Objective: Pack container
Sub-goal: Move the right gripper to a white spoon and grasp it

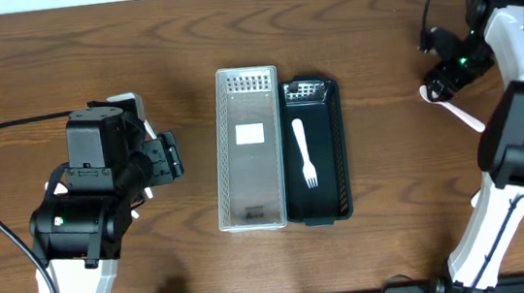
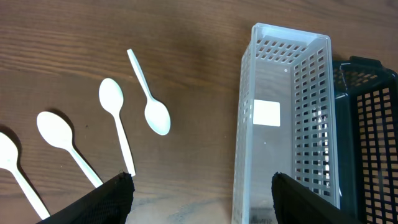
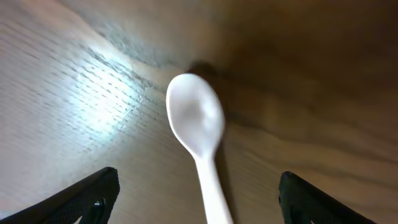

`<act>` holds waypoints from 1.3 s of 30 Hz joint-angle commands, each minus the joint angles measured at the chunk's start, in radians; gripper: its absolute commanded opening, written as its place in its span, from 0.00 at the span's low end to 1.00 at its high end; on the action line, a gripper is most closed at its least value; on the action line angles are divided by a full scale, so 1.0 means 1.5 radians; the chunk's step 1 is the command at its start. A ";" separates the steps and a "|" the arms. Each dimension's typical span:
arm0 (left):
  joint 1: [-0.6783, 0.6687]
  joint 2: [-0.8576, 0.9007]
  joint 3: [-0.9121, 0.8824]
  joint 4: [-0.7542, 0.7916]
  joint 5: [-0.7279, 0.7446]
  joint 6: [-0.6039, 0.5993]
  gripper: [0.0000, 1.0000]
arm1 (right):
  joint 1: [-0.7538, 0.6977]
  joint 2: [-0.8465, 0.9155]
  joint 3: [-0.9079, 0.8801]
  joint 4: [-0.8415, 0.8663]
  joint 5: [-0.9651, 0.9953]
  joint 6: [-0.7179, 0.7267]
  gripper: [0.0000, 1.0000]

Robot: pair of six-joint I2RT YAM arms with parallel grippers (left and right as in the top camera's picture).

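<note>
We see a white plastic spoon [image 3: 196,124] flat on the table [image 3: 74,93]. It lies between our right gripper's [image 3: 196,186] wide-open, empty jaws.

Your overhead view is evenly lit and sharp, with only soft shadows. Your left wrist view is clear too. Your right wrist view is blurred: glare whitens the tabletop [image 3: 93,81] beside the soft-edged spoon [image 3: 196,121].

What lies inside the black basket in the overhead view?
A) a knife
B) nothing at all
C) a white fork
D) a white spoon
C: a white fork, its tines pointing toward the near end, lies lengthwise on the floor of the black basket.
</note>
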 commanded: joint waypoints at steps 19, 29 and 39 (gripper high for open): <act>-0.001 0.000 0.007 -0.003 -0.008 0.003 0.73 | -0.005 0.046 -0.017 0.003 -0.003 0.031 0.83; -0.001 0.000 0.007 -0.015 -0.008 0.003 0.73 | -0.005 0.046 -0.051 0.031 0.042 0.072 0.82; -0.001 0.000 0.007 -0.015 -0.008 0.003 0.73 | -0.002 0.046 -0.063 0.047 0.075 0.101 0.77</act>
